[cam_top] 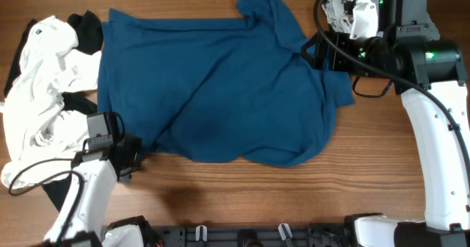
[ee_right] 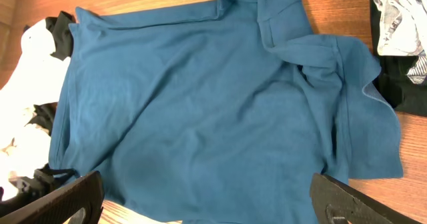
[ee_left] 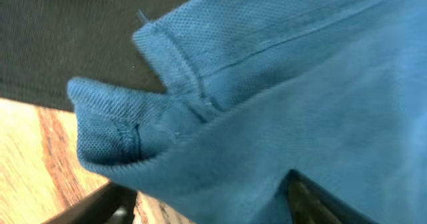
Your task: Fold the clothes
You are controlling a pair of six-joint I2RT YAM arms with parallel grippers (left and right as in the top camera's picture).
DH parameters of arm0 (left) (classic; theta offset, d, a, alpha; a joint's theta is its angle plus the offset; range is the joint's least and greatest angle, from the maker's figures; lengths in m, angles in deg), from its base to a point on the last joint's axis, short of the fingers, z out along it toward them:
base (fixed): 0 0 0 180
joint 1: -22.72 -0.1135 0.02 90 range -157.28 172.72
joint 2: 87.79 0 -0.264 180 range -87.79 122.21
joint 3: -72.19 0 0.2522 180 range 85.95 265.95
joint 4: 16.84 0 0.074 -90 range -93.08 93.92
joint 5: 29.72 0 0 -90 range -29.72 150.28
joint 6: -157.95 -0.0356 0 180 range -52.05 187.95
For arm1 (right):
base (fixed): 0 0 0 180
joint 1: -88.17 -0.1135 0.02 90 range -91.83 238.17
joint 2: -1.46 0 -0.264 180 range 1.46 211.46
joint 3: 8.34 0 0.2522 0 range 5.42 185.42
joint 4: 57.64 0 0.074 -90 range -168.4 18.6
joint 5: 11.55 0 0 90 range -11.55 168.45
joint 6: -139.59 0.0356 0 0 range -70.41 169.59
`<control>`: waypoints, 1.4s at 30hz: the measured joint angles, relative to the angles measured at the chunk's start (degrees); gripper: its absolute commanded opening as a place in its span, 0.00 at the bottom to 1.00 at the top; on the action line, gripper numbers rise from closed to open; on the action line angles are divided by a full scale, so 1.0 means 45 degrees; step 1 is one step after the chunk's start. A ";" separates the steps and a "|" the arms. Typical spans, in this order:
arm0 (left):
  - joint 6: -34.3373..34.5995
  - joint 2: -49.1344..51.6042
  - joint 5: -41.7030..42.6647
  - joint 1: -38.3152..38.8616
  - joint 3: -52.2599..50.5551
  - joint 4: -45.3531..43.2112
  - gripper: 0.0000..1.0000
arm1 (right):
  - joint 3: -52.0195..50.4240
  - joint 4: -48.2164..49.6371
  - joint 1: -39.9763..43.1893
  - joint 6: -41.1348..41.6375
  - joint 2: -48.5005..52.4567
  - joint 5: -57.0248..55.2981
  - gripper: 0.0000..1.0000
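Note:
The clothes include one teal-blue shirt (cam_top: pixel 220 92) spread flat over the middle of the wooden table (cam_top: pixel 294 195). My left gripper (cam_top: pixel 136 157) is at its lower left corner. In the left wrist view a hemmed corner of the shirt (ee_left: pixel 267 104) bunches between my left gripper's (ee_left: pixel 207 211) two dark fingers (ee_left: pixel 107 207), which stand apart on either side of the cloth. My right gripper (cam_top: pixel 312 52) hovers by the shirt's upper right edge. From the right wrist the whole shirt (ee_right: pixel 200 104) shows below my right gripper (ee_right: pixel 207 207), open and holding nothing.
A heap of white garments (cam_top: pixel 40 78) with a black cloth (cam_top: pixel 84 26) lies against the shirt's left edge. Another pile of white and grey clothes (cam_top: pixel 345 4) sits at the back right behind the right arm, also seen from the right wrist as a pale heap (ee_right: pixel 400 11).

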 measured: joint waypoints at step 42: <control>-0.1316 -0.1943 -0.0015 0.0000 0.0665 0.0321 0.88 | 0.0000 0.0267 0.0000 -0.0005 0.0000 0.0039 0.98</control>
